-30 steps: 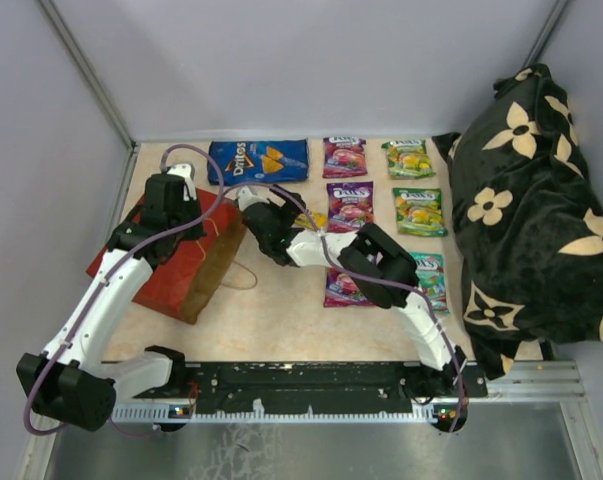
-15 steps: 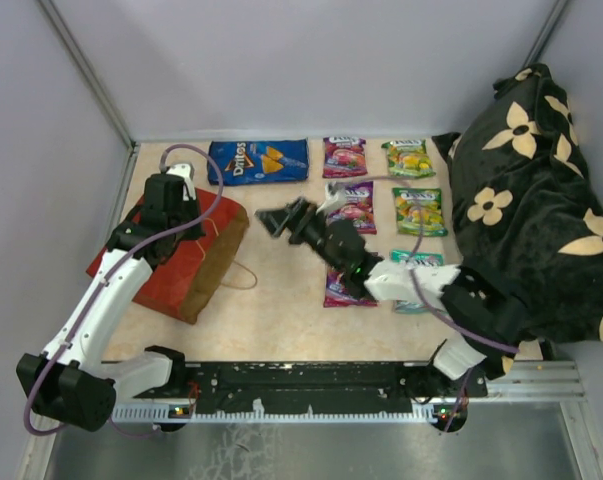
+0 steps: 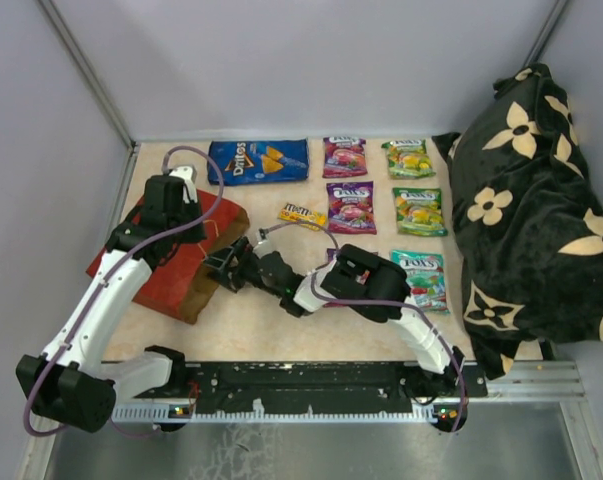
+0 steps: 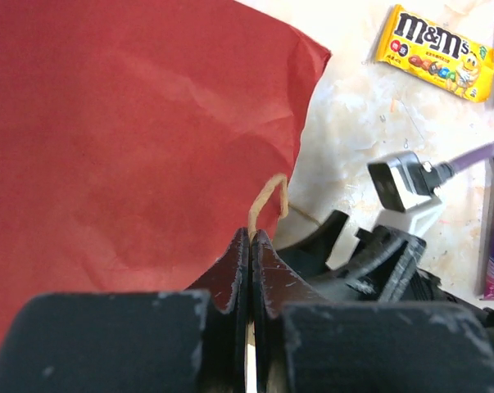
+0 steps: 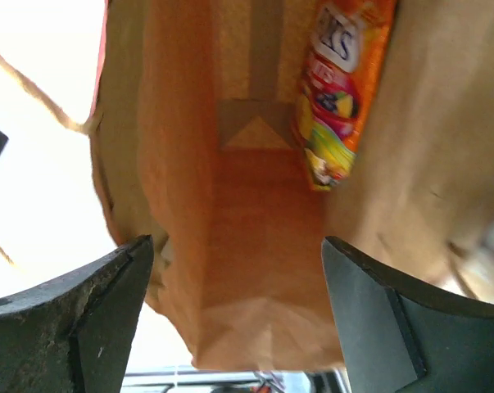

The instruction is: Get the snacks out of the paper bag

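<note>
The red paper bag (image 3: 171, 265) lies on its side at the left. My left gripper (image 4: 251, 236) is shut on its thin brown loop handle (image 4: 269, 196). My right gripper (image 3: 224, 268) stands open at the bag's mouth, nothing between its fingers (image 5: 107, 311). In the right wrist view the brown inside holds an orange candy packet (image 5: 341, 90) further in. On the table lie the blue Doritos bag (image 3: 259, 160), the yellow M&M's packet (image 3: 302, 213), three purple packets (image 3: 350, 205), two green packets (image 3: 420, 211) and a teal one (image 3: 418, 275).
A black flower-patterned cloth (image 3: 526, 200) is heaped along the right side. Grey walls close the table (image 3: 271, 320) at the back and left. My right arm (image 3: 366, 285) stretches across the table's middle.
My right arm left the M&M's packet, rose, then swung down and left to the bag's mouth, jaws slightly narrower. The left arm has not moved.
</note>
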### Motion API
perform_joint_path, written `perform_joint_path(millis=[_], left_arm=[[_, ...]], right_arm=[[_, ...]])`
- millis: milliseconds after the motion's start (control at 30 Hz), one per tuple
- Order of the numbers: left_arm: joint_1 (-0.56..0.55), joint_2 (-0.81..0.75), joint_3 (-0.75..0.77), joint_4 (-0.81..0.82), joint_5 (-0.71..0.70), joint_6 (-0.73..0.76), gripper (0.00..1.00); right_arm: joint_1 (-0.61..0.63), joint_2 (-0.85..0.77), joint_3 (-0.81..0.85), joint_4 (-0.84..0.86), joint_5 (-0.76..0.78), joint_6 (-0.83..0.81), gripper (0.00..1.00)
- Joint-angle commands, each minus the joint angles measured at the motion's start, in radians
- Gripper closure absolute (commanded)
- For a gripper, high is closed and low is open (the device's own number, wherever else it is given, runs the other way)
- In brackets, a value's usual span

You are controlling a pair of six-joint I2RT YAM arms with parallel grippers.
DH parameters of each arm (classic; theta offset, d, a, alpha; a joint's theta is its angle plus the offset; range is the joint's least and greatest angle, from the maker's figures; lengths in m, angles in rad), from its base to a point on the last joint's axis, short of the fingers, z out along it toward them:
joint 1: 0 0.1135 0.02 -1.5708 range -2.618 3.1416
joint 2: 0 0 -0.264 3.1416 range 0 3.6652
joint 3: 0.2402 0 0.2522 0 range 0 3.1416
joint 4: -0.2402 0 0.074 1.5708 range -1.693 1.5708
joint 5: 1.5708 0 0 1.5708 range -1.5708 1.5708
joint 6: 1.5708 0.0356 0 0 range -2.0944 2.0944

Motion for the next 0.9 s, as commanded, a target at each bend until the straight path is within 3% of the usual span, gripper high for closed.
perform_joint_path(millis=[0, 100, 467, 867], left_arm=[[0.004, -0.025, 0.008, -0.019, 0.038, 0.001, 0.99], [0.004, -0.026, 0.014, -0.024, 0.039, 0.003, 0.99], [0.003, -0.029, 0.03, -0.035, 0.06, 0.004, 0.99], [0.003, -0.032, 0.047, -0.055, 0.15, 0.013, 1.0]], right_arm=[[0.005, 0.023, 0.16, -0.215, -0.001, 0.061, 0.17], [0.008, 0.049, 0.233, -0.393, 0.021, 0.089, 0.17], [0.009, 0.27, 0.593, -0.667, 0.037, 0.072, 0.32], [0.016, 0.461, 0.996, -1.005, 0.061, -0.006, 0.38]])
